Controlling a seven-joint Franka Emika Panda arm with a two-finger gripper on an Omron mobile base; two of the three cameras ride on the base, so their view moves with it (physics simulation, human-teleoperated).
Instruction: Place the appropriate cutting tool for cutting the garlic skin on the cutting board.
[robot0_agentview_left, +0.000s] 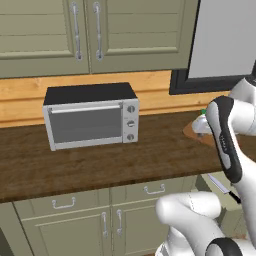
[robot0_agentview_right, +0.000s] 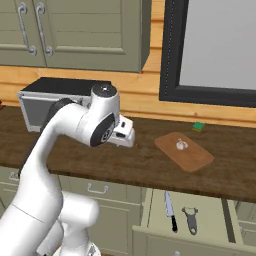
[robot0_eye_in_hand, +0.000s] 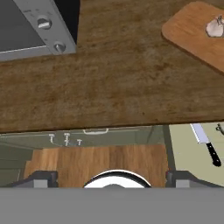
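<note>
Countertop (robot0_agentview_right: 140, 165) carried the cutting board (robot0_agentview_right: 184, 151) with the garlic (robot0_agentview_right: 181, 145) at right of frame, ready for peeling, while the knife (robot0_agentview_right: 170, 210) lay in the open drawer (robot0_agentview_right: 200, 220) below, and the gripper (robot0_eye_in_hand: 111, 177) stood spread, empty.

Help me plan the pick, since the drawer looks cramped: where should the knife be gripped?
Grip the knife by its black handle, coming straight down from above. It lies flat in the open drawer, blade pointing toward the counter, and a peeler lies close beside it.
</note>
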